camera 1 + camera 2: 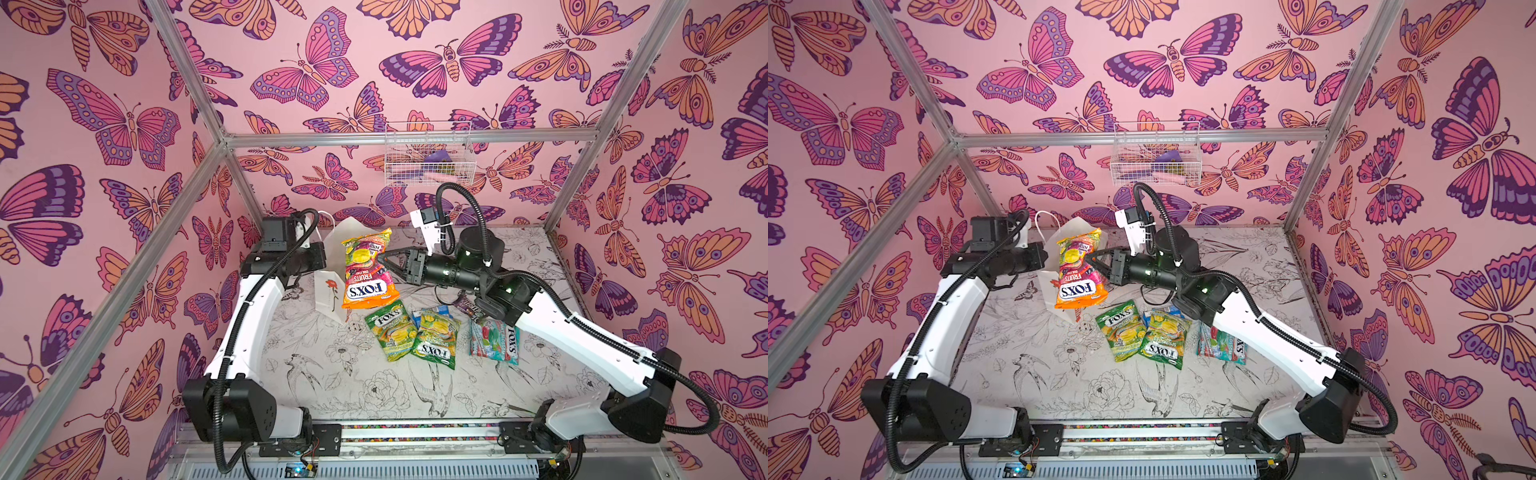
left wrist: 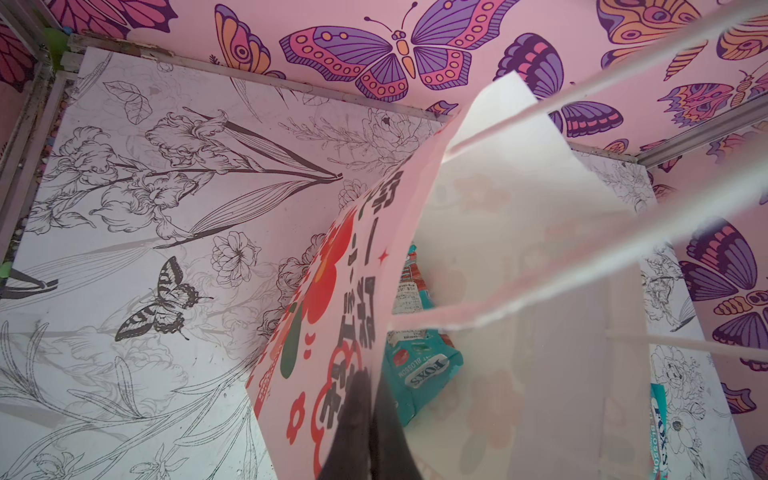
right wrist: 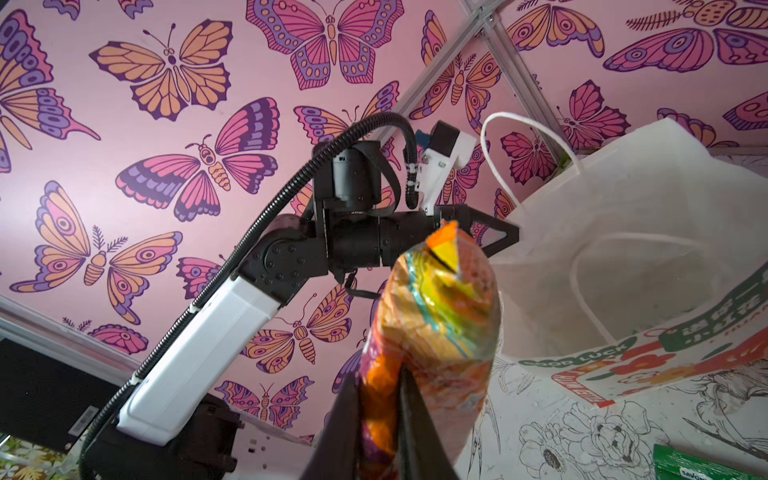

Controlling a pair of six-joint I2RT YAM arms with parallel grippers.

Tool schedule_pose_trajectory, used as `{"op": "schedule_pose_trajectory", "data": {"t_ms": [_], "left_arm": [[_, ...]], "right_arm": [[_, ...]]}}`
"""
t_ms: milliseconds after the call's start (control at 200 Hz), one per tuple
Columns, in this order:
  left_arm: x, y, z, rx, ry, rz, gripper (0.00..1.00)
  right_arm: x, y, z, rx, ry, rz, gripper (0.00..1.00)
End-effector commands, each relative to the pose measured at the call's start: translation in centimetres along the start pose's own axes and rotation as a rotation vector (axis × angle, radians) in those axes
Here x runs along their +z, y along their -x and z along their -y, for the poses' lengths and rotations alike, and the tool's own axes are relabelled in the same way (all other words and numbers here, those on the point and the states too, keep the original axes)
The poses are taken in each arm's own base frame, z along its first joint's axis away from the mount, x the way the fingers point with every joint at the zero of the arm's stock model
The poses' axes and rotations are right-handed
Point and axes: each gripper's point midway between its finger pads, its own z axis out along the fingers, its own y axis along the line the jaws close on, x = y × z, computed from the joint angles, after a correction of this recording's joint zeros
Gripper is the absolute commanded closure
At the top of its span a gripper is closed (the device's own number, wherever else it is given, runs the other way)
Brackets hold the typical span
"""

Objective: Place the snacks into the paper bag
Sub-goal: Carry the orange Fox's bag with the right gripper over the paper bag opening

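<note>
Five snacks loose on the counter (image 1: 332, 386), on the near side of the paper bag (image 1: 326, 299): a green packet (image 1: 388, 332), a second green packet (image 1: 434, 338), a teal packet (image 1: 494, 340), a small blue-white packet (image 1: 440, 311) peeping between, and a purple wrapper (image 1: 467, 305).

Closer to the bag, pinched by one long edge in the right jaws: the orange packet (image 1: 365, 274), held lengthwise across the bag's flower face, its far end just beside the mouth, not inside. Likely to snag on the rim or a cord handle (image 2: 582, 274) if lowered askew. Glossy too, so liable to swivel or slip from so narrow a pinch.

Left jaws clamped on the bag's printed side wall, holding the mouth apart. Thin paper there, apt to crease, tear or pull free under a sideways shove, tipping the bag.

Inside the bag already: another teal packet (image 2: 419, 365).

Beyond the bag, on the far wall: a wire basket (image 1: 428, 158).
</note>
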Motion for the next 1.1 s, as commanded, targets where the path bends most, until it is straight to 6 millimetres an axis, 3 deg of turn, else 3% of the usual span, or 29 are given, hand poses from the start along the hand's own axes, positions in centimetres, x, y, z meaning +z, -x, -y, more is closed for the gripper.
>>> {"op": "schedule_pose_trajectory", "data": {"t_ms": [0, 391, 506, 541, 1092], "left_arm": [[-0.3, 0.0, 1.2, -0.004, -0.028, 0.024, 1.00], [-0.5, -0.1, 1.6, -0.009, 0.001, 0.046, 1.00], [-0.6, -0.2, 2.0, -0.001, -0.009, 0.047, 1.00], [-0.7, -0.1, 2.0, 0.000, -0.009, 0.048, 1.00], [-1.1, -0.1, 2.5, 0.005, -0.024, 0.062, 1.00]], "right_arm": [[0.2, 3.3, -0.9, 0.022, 0.014, 0.141, 1.00], [2.1, 6.0, 1.1, 0.062, -0.107, 0.222, 1.00], [1.7, 6.8, 1.5, 0.065, -0.154, 0.251, 1.00], [2.8, 6.2, 3.0, 0.074, -0.190, 0.235, 1.00], [3.9, 5.3, 7.9, 0.116, -0.360, 0.218, 1.00]]}}
